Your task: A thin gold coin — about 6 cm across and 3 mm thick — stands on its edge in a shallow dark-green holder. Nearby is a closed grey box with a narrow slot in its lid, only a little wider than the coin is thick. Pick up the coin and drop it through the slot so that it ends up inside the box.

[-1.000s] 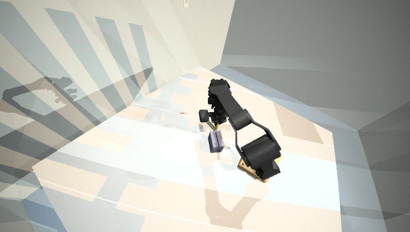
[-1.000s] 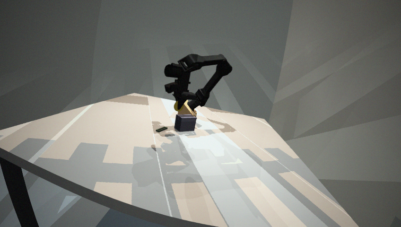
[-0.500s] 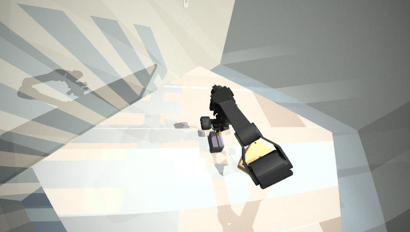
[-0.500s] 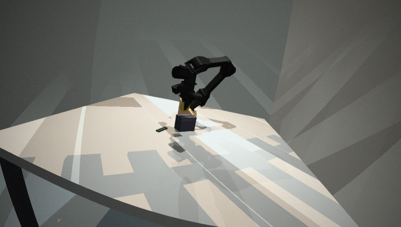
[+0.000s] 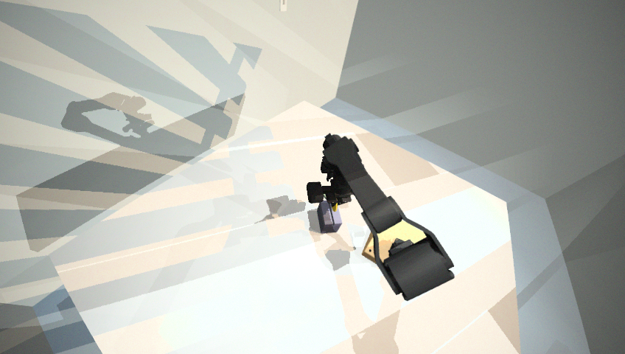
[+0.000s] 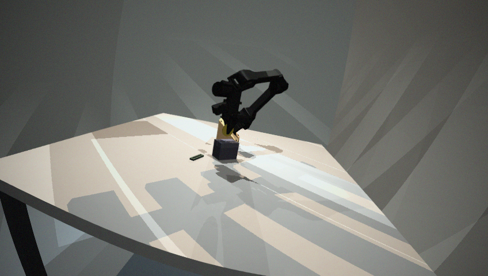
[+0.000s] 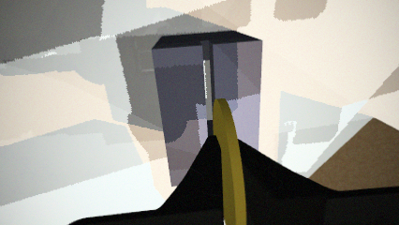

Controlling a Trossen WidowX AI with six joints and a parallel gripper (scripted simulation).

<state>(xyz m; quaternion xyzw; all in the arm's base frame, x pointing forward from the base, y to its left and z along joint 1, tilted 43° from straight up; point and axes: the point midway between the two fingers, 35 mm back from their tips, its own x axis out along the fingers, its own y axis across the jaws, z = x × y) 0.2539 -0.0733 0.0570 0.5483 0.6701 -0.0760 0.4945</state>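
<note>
My gripper (image 6: 229, 132) (image 7: 218, 142) is shut on the gold coin (image 5: 334, 207) (image 6: 224, 130) (image 7: 233, 183). The coin is held on edge, its lower part sticking out past the fingertips. The closed grey box (image 5: 324, 221) (image 6: 225, 150) (image 7: 180, 100) stands upright, and coin and gripper are just above its lid. In the wrist view the dark slot runs nearly in line with the coin, whose visible end lies slightly right of it. The gap between coin and lid cannot be judged exactly. The empty dark-green holder (image 6: 197, 157) lies beside the box; the arm hides it in the top view.
The wooden base plate (image 5: 380, 245) (image 6: 220, 132) of the arm stands near the box, and its brown edge shows at the right in the wrist view. Patches of light and hard shadow cross the table (image 5: 263, 285) (image 6: 119, 164).
</note>
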